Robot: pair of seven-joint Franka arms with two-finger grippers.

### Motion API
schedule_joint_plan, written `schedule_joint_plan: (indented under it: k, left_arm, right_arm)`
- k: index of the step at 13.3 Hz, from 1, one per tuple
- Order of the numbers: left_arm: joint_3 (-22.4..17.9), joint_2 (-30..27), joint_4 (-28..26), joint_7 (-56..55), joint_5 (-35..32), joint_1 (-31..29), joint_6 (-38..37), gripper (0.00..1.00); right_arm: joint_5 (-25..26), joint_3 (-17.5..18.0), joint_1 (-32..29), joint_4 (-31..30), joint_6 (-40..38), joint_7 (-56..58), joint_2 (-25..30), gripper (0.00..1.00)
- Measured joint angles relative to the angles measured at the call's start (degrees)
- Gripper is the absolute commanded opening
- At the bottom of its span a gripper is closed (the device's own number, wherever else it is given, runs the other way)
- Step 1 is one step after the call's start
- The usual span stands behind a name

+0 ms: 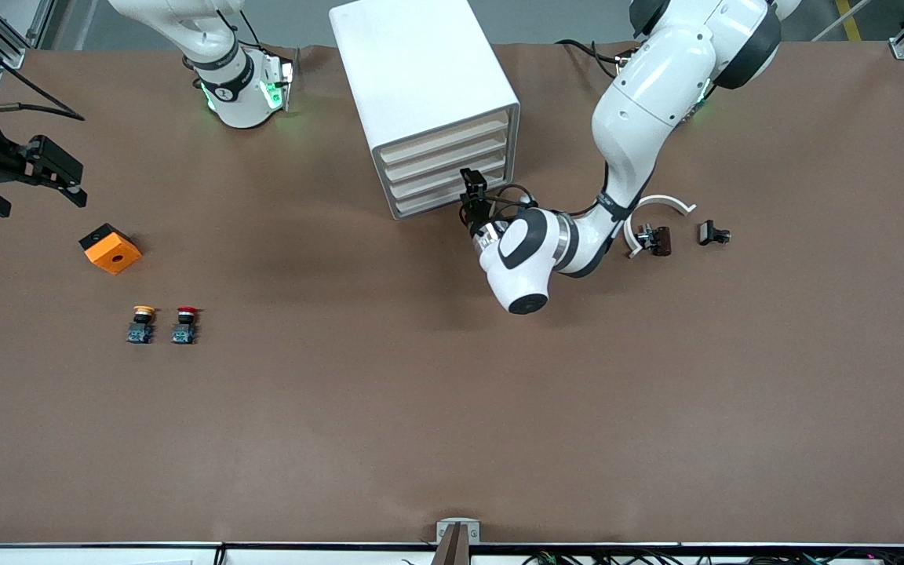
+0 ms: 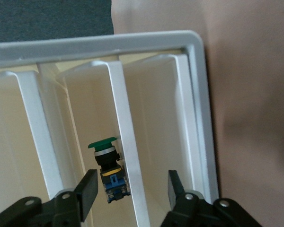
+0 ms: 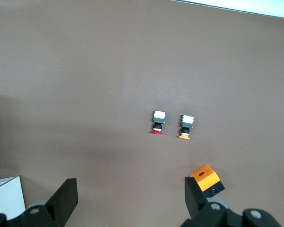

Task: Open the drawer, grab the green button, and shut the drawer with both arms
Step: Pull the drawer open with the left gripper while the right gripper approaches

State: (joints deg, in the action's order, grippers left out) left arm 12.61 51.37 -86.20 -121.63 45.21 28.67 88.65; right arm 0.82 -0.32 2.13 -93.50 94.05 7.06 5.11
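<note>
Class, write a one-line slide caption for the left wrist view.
Open left pincer faces the cabinet, its fingers either side of a green button lying in a drawer.

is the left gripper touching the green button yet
Apart. The left wrist view shows the open left gripper with the green button between its fingers, gaps showing on both sides.

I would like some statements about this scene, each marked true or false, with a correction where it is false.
1. The left claw is at the front of the white cabinet. True.
2. The left claw grips the green button. False: its fingers are open, with the button lying in a drawer between them.
3. The right claw is shut on the orange block. False: it is open and holds nothing.
4. The yellow-capped button and the red-capped button lie side by side on the table. True.
</note>
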Motion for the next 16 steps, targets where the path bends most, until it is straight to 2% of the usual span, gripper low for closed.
schedule_joint_plan:
  k: [3,5,6,7,12,16]
  left_arm:
    - [0.0,0.5,-0.1,0.0,0.9,1.5,0.0,0.28]
    - [0.0,0.6,-0.1,0.0,0.9,2.5,0.1,0.22]
    - [-0.1,0.7,-0.1,0.0,0.9,2.7,0.2,0.05]
    - [-0.1,0.9,-0.1,0.1,0.9,2.7,0.2,0.0]
    - [-1.2,1.1,0.3,-0.3,1.0,2.5,0.3,0.0]
    - [-5.3,0.9,3.4,0.1,1.2,1.0,0.0,0.0]
  right_arm:
    - [0.0,-0.1,0.0,0.1,0.0,0.0,0.0,1.0]
    - [0.0,-0.3,-0.1,0.1,0.0,0.0,0.0,1.0]
    - [0.0,-0.4,-0.2,0.1,0.0,0.0,0.0,1.0]
    - [0.0,-0.5,-0.2,0.1,0.0,0.0,0.0,1.0]
    - [-0.2,0.1,0.6,0.6,-0.1,-0.7,0.0,1.0]
    - [-0.5,0.5,7.0,1.4,-1.7,-16.0,0.0,1.0]
